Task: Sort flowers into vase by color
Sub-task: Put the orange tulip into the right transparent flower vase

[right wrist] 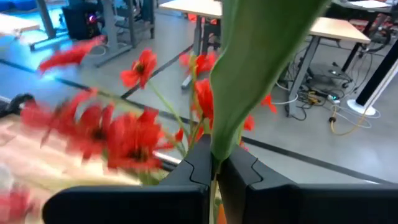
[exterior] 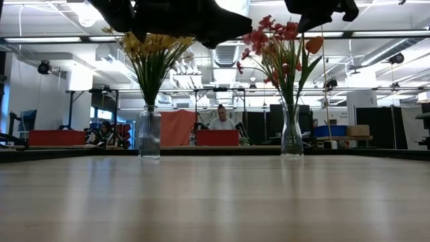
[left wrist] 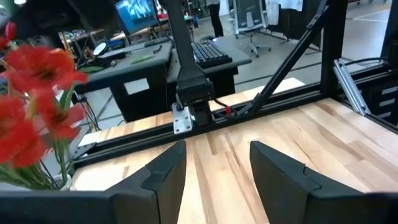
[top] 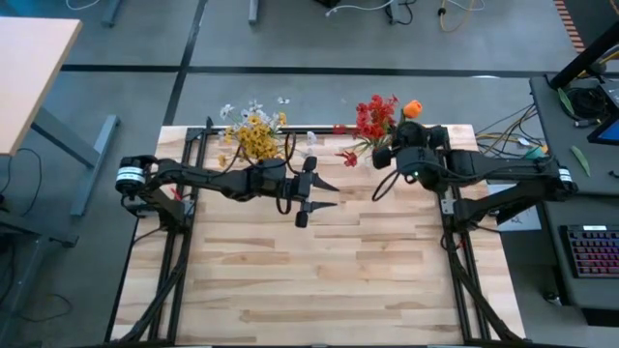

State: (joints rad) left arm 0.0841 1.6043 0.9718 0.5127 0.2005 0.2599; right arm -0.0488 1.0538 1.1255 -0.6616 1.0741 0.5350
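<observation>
Nearly done, I judge: my right pincer [right wrist: 214, 167] clenches an orange flower [top: 413, 107] beside the red bunch [top: 375, 118] in its vase [exterior: 291, 132], my left pincer [top: 322, 193] hangs released over the bare tabletop [top: 319, 280], yellow flowers [top: 255, 138] already vased.

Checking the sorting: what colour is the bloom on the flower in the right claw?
Orange bloom, clearest in the high view.

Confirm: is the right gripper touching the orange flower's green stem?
Touching. In the right wrist view, the right gripper has its dark fingers shut on the thin green stem, with a broad green leaf rising above the pinch.
</observation>
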